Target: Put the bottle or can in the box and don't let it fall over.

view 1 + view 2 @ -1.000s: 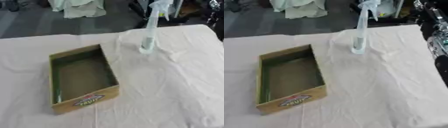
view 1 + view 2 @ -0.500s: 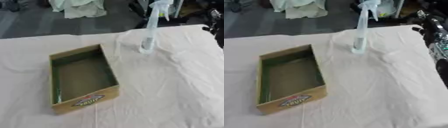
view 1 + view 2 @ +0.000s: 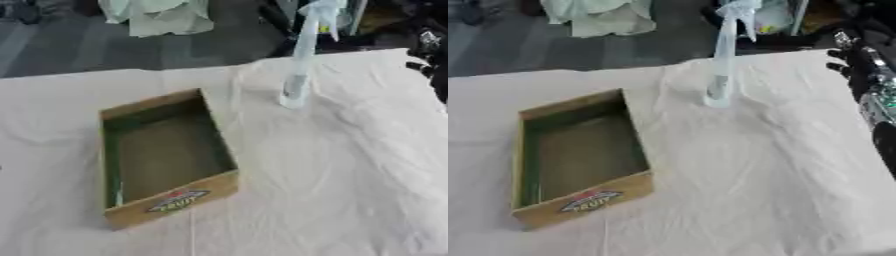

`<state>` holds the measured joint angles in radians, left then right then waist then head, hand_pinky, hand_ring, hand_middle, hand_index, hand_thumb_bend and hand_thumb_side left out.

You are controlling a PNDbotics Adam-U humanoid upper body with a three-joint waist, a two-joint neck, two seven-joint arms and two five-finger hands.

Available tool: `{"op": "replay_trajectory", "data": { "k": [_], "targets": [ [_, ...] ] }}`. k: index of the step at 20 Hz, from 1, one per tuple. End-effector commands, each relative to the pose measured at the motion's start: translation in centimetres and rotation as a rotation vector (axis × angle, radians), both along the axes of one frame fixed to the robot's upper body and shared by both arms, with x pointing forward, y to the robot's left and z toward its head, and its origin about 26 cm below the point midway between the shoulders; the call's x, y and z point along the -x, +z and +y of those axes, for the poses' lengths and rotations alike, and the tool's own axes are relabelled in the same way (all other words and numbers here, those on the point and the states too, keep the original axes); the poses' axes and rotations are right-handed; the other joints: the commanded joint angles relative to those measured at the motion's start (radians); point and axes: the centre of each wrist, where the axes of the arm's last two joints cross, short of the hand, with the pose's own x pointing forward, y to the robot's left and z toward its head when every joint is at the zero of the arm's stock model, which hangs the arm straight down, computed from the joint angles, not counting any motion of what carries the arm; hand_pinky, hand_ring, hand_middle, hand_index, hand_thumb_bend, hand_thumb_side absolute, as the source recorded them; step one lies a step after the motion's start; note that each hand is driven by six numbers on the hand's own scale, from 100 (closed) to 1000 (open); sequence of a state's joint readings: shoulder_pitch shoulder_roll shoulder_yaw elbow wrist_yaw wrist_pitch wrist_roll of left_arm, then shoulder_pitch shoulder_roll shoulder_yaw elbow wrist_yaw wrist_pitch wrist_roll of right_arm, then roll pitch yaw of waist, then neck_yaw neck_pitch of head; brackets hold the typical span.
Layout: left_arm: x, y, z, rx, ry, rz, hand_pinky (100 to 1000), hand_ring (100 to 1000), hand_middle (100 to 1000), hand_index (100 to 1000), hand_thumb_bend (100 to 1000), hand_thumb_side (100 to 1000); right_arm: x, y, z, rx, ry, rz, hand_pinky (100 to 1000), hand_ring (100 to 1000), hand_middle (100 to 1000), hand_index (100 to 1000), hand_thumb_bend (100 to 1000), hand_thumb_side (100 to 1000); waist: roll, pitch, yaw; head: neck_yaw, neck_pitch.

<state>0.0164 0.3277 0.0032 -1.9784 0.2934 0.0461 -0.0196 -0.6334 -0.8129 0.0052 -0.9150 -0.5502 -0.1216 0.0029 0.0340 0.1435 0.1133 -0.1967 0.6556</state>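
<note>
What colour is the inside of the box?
Dark green on the inner walls of the box, with a brown cardboard outside; the left eye view shows it best.

You see a pale cream, wrinkled cloth covering the table, plain and without any print. On it sits the open tan cardboard box, its inner walls dark green and its floor a dull grey-brown; the near outer wall carries a label in red, white and green. The tall, slim translucent spray bottle looks whitish to light blue, with a darker greenish-grey band low on its body. Your robot's right hand shows black with silvery glints. Beyond the table, the floor reads dark grey, with a pale mint-green cloth on it.
</note>
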Motion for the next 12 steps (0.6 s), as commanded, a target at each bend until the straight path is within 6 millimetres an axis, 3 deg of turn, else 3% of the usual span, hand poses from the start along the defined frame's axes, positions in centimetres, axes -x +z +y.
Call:
{"op": "replay_trajectory", "data": {
  "k": [1, 12],
  "targets": [
    [0.0, 0.6, 0.2, -0.021, -0.008, -0.019, 1000, 879, 1000, 794, 100, 866, 0.0, 1.9, -0.6, 0.041, 0.025, -0.044, 903, 951, 1000, 942, 100, 625, -0.002, -0.012, 0.001, -0.005, -0.011],
    [-0.1, 0.6, 0.1, -0.018, -0.006, -0.016, 1000, 878, 1000, 794, 100, 868, -0.8, 2.1, 1.5, 0.105, 0.137, -0.038, 921, 977, 1000, 956, 100, 597, -0.002, -0.010, 0.002, -0.006, -0.008]
  ]
}}
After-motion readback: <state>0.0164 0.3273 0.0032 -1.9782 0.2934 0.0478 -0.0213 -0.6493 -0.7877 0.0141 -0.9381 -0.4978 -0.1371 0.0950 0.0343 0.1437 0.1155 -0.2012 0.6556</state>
